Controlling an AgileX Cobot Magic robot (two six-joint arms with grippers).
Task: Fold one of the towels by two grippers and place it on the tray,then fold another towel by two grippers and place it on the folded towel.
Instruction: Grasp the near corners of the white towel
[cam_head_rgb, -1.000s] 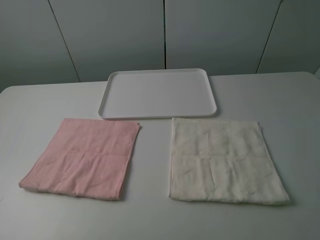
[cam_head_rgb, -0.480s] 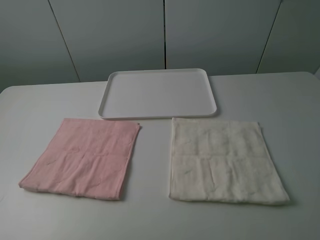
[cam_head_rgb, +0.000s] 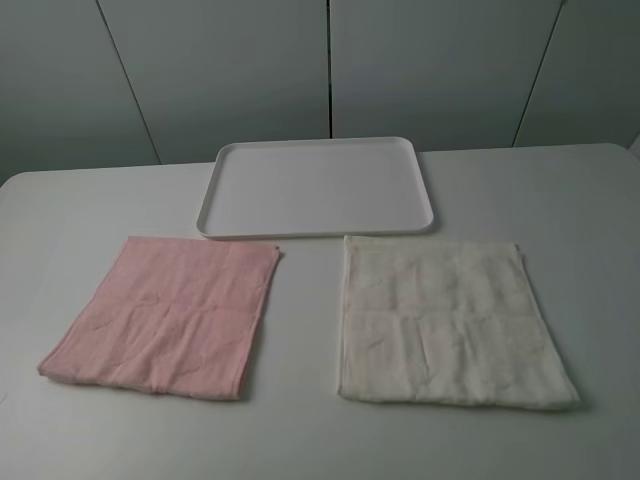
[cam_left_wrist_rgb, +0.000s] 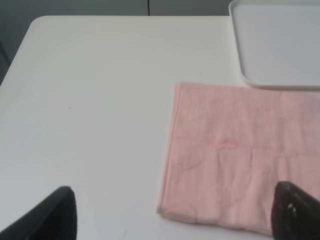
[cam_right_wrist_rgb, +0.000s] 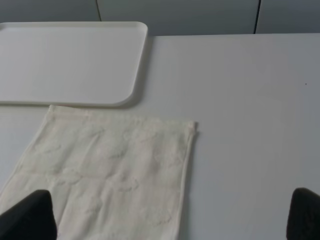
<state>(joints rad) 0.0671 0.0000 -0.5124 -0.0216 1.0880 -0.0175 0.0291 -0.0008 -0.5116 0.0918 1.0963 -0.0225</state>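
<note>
The left gripper (cam_left_wrist_rgb: 176, 220) stands with its two black fingers (cam_left_wrist_rgb: 60, 212) spread wide and nothing between them. One finger shows over bare table (cam_head_rgb: 90, 210), the other over the pink towel (cam_head_rgb: 165, 315), well in from that towel's left edge. The right gripper (cam_right_wrist_rgb: 165, 217) is spread just as wide and also holds nothing, with its fingertips (cam_right_wrist_rgb: 26, 215) showing on either side of the cream-white towel (cam_head_rgb: 450, 320)'s right edge.

Both towels lie flat and unfolded toward the table's front edge, the pink one on the left half and the cream-white one on the right half, with a strip of bare table between them. The white tray (cam_head_rgb: 316, 231) sits behind them at the middle of the table's far edge. Its front rim lies just beside the far edges of both towels.
</note>
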